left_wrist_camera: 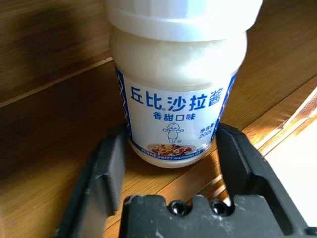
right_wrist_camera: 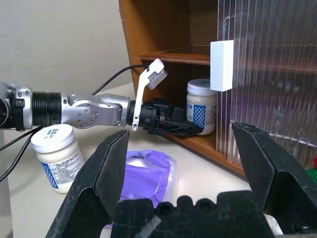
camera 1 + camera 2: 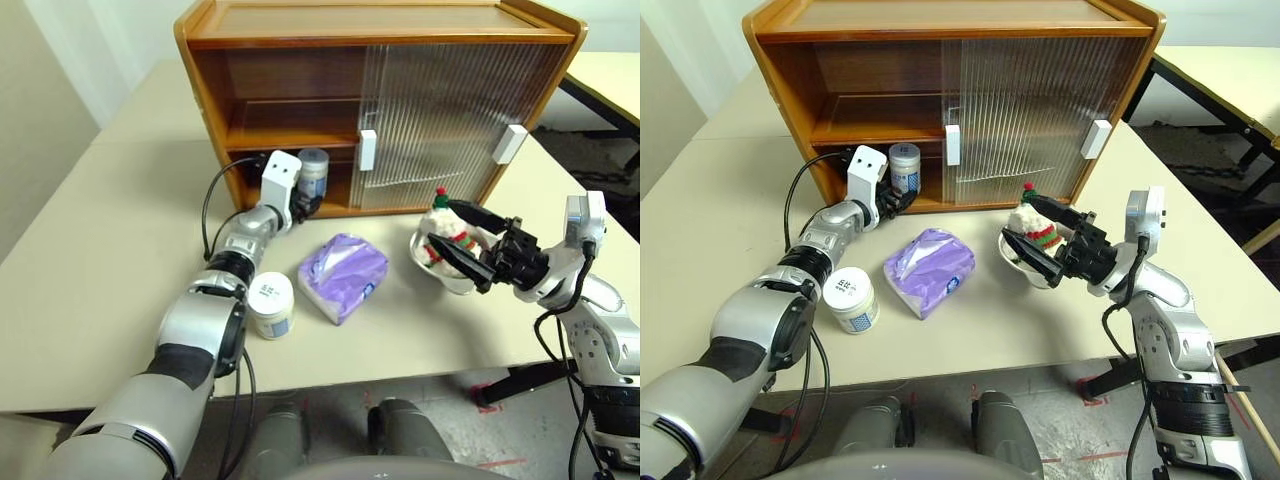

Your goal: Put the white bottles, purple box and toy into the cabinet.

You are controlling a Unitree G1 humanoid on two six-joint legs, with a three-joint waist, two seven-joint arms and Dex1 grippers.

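The table [image 3: 110, 230] is taking up most of the head views, and the cabinet [image 3: 380, 30] is standing at its 12 o'clock end, with both ribbed sliding doors pushed over to the right half and the left half standing open. One white bottle [image 3: 313, 172] is sitting upright on the bottom shelf in that open half, just left of the nearer door's white handle [image 3: 367, 150].

The left gripper [image 3: 308, 203] is reaching into the cabinet at about 11 o'clock from the table's middle. In the left wrist view its two fingers [image 1: 106, 171] are flanking the base of that bottle, spread wider than the jar, with a sliver of wood showing on each side, so the jaws are standing open around it rather than pinching it.

The purple box [image 3: 343, 275] is lying flat near the table's middle. The second white bottle [image 3: 270, 304] is standing upright at about 8 o'clock from the box, close beside the left forearm.

The toy [image 3: 446, 232] is sitting in a shiny bowl [image 3: 452, 277] at about 3 o'clock from the box. The right gripper [image 3: 465, 240] is hovering at the toy with its jaws spread wide, holding nothing.
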